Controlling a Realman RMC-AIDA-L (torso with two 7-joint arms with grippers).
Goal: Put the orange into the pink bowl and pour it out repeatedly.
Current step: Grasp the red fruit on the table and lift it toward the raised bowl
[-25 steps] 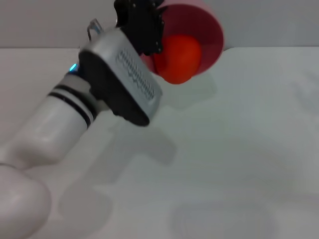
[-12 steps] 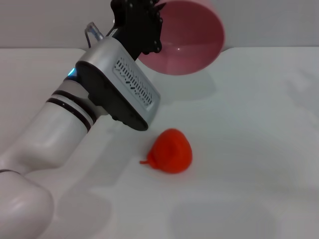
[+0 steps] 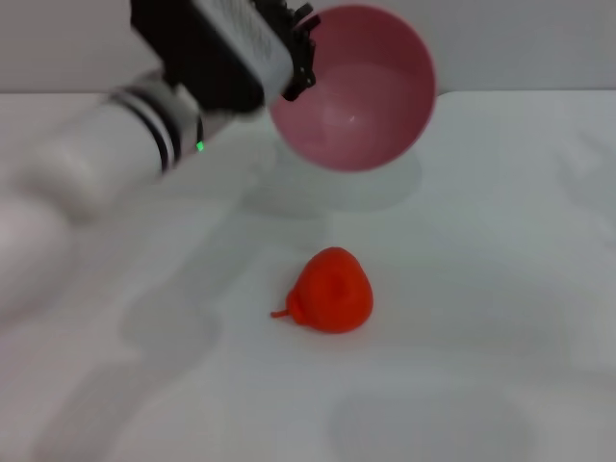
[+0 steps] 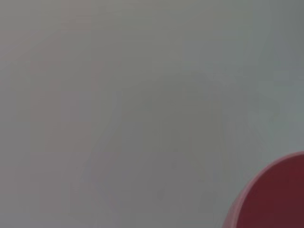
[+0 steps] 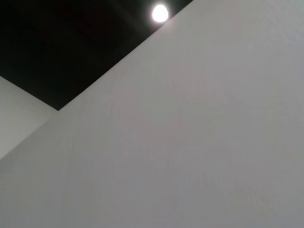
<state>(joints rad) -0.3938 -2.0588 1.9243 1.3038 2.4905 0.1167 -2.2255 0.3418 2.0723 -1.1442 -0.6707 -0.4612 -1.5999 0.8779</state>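
Head view: left gripper (image 3: 300, 60) clamps tipped pink bowl (image 3: 356, 101), orange (image 3: 331, 291) dumped on table (image 3: 500, 269); next: upright bowl, reload. Right gripper unseen.

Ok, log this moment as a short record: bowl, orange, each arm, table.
bowl: pink bowl held off the table, tipped on its side, opening toward the camera, nothing inside
orange: orange lying on the table, nearer the robot than the bowl, apart from it
left gripper: left gripper raised at the bowl's rim, shut on it
right arm: not seen in the head view
table: white table
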